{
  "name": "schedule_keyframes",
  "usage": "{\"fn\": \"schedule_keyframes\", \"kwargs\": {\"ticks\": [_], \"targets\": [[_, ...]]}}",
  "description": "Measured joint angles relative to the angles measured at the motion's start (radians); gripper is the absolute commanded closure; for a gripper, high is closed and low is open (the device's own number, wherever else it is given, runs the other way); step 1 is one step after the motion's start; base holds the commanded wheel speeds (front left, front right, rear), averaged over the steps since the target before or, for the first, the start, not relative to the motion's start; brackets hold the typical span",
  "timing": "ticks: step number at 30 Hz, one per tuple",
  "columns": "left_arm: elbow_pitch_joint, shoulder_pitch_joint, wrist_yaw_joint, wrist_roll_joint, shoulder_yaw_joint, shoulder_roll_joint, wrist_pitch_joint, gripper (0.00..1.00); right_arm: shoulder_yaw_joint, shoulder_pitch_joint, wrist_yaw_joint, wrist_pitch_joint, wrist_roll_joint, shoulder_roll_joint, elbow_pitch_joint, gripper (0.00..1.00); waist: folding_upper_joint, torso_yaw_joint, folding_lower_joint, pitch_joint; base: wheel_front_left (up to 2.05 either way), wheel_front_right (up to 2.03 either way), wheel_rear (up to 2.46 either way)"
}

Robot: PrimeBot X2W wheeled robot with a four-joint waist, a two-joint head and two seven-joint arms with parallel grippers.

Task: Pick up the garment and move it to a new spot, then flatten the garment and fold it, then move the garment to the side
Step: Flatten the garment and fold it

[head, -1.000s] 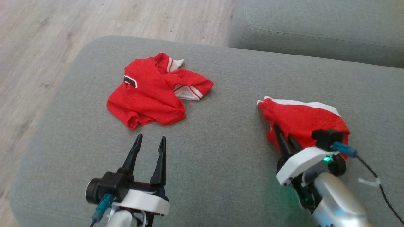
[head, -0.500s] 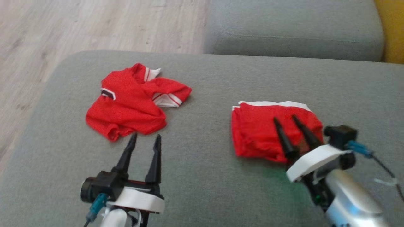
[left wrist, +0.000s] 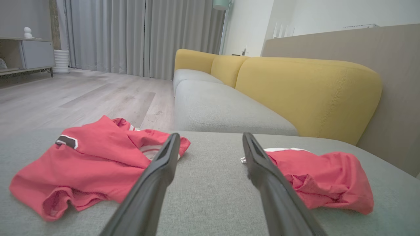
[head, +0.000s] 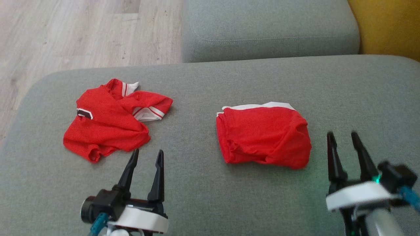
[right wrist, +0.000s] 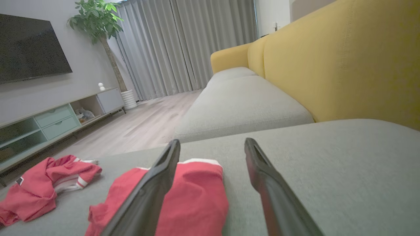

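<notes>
- On the grey sofa cushion, in the head view, the folded garment is lying as a compact red bundle with a white band along its far edge. A crumpled shirt is lying well apart, toward the robot's left.
- Nearer the camera, the left gripper is hovering just short of the crumpled shirt with its fingers spread and nothing between them. The right gripper is hanging beside the folded garment's right edge, apart from the cloth, its fingers likewise parted and empty.
- Along the left wrist view, the left gripper is pointing at bare cushion between the two red pieces. The crumpled shirt is bunching in loose hollow rolls, and the folded garment is sagging at its near corner.
- Along the right wrist view, the right gripper is looking past the folded garment, which is lying under its left finger.
- Judging by the slump and wrinkles, both pieces are looking light, thin and limp, probably a slightly slick mesh. A pinch would be gathering only the top layer unless it is taking the whole stacked edge.
- The white-banded hem or the thick folded edge is looking like the safest place to grip.
</notes>
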Motion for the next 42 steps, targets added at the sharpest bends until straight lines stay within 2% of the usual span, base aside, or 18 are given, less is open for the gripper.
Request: {"fn": "schedule_keyframes", "kwargs": {"ticks": [4, 10, 11, 12, 16, 22, 30, 37, 42], "targets": [[0.004, 0.015, 0.0, -0.007, -0.012, 0.0, 0.0, 0.0, -0.045, 0.101, 0.0, 0.0, -0.053, 0.045, -0.045, 0.0, 0.0, -0.005, 0.0, 0.01, 0.0, 0.0, 0.0], [0.002, 0.007, 0.002, -0.007, -0.034, 0.0, 0.0, 0.0, -0.059, 0.068, 0.0, 0.0, -0.106, 0.061, -0.067, 0.0, 0.0, 0.009, 0.0, 0.053, 0.0, 0.0, 0.0], [0.002, -0.001, 0.002, -0.007, -0.035, 0.0, 0.0, 0.0, -0.056, 0.049, 0.0, 0.001, -0.111, 0.061, -0.058, 0.62, 0.0, 0.013, 0.0001, 0.063, 0.0, 0.0, 0.0], [0.001, -0.01, 0.002, -0.007, -0.038, 0.0, 0.0, 0.0, -0.053, 0.026, 0.0, 0.003, -0.115, 0.061, -0.046, 1.0, 0.0, 0.018, 0.0002, 0.074, 0.0, 0.0, 0.0], [0.0, -0.053, 0.002, -0.007, -0.054, -0.001, 0.0, 0.0, -0.029, -0.087, 0.0, 0.043, -0.126, 0.055, 0.03, 1.0, 0.0, 0.045, 0.0002, 0.118, 0.0, 0.0, 0.0], [0.005, -0.078, 0.005, -0.012, -0.064, -0.002, 0.0, 0.0, -0.034, -0.228, 0.0, 0.092, -0.148, 0.052, 0.213, 1.0, 0.0, 0.094, 0.0003, 0.171, 0.0, 0.0, 0.0], [0.01, -0.083, 0.011, -0.025, -0.065, -0.002, 0.0, 0.0, -0.122, -0.246, 0.0, 0.096, -0.177, 0.046, 0.435, 1.0, 0.0, 0.114, 0.0002, 0.18, 0.0, 0.0, 0.0], [0.026, -0.086, 0.018, -0.025, -0.071, -0.002, 0.0, 0.0, -0.119, -0.252, 0.0, 0.063, -0.178, 0.056, 0.512, 1.0, 0.0, 0.104, 0.0001, 0.17, 0.0, 0.0, 0.0], [0.031, -0.093, 0.018, -0.025, -0.071, -0.002, 0.0, 0.0, -0.093, -0.26, 0.0, 0.022, -0.195, 0.059, 0.46, 1.0, 0.0, 0.104, 0.0, 0.152, 0.0, 0.0, 0.0]]}}
